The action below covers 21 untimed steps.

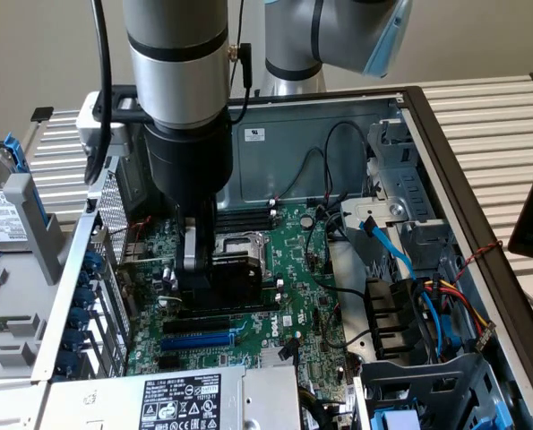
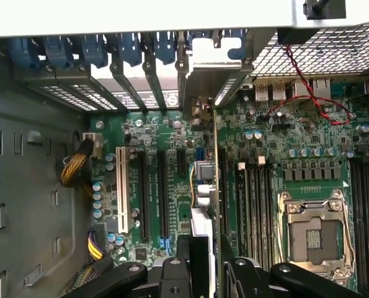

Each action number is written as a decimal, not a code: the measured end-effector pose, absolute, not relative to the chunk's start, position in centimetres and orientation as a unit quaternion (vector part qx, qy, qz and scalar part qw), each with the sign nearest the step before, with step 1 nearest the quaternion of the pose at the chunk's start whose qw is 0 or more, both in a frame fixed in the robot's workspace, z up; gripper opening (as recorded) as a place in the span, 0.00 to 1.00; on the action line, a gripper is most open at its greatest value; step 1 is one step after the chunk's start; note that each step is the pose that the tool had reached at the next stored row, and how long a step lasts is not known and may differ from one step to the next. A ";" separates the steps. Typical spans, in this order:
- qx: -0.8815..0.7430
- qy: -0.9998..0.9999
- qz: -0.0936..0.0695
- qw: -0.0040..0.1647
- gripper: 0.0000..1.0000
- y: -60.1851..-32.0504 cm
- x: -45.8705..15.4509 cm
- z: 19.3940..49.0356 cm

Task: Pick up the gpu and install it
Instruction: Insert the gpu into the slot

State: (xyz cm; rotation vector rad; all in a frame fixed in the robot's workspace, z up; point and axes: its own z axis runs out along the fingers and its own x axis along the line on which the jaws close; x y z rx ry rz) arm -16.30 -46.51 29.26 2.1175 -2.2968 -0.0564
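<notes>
Clamping the small green black-shrouded gpu (image 1: 239, 279), the half-closed gripper (image 1: 194, 273) holds it over a long black slot (image 1: 248, 310); seating likely needs square alignment.

Matt plastic gpu (image 1: 235, 282), metal case (image 1: 284, 143)

Silver-grey arm (image 1: 176, 36) with a black band, pale blue joint cap (image 1: 387, 40), black cable (image 1: 100, 81), black gripper (image 1: 199, 269) with a silver link.
</notes>
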 end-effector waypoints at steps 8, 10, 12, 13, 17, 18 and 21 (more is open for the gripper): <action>0.678 -0.735 -0.019 0.009 0.28 -46.4 -16.4 29.1; 0.678 -0.735 -0.019 0.008 0.28 -46.4 -16.4 29.1; 0.678 -0.735 -0.019 0.009 0.28 -46.1 -16.4 29.1; 0.678 -0.735 -0.019 0.009 0.28 -46.1 -16.4 29.1; 0.678 -0.735 -0.019 0.009 0.28 -46.1 -16.4 28.7; 0.678 -0.735 -0.019 0.009 0.28 -46.1 -16.4 28.5; 0.678 -0.735 -0.019 0.009 0.28 -46.1 -16.4 28.1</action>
